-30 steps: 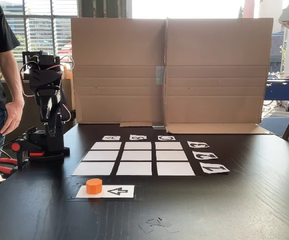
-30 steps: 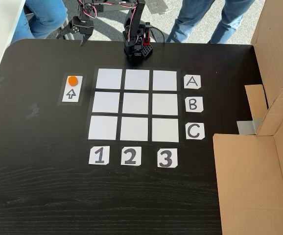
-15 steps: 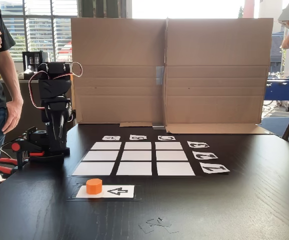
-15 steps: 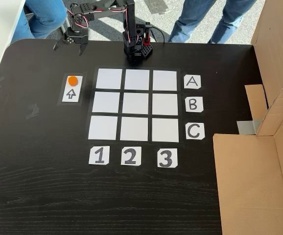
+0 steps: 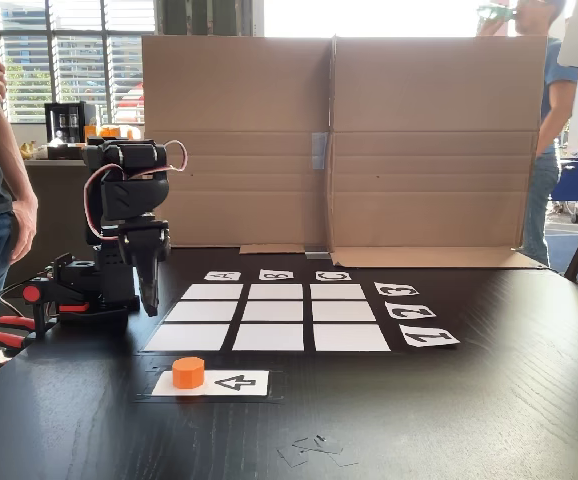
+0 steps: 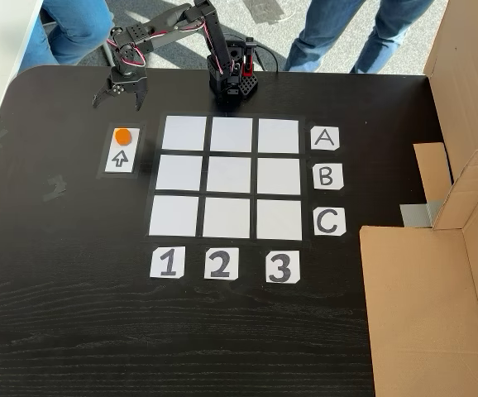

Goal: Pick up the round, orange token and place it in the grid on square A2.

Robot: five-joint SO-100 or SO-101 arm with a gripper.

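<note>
One orange token (image 6: 122, 136) sits on one arrow card (image 6: 121, 150) — beside a grid (image 6: 230, 178) of nine squares. The gripper (image 6: 118, 102) hangs spread wide, holding nothing.

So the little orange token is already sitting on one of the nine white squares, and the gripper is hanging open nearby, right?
Not quite. In the top-down fixed view the token sits on the separate arrow card, left of the grid; every square is bare. The gripper does hang open nearby.

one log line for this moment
phase: approach | gripper: open, empty, above table near token | token: on arrow card | grid: empty
</note>
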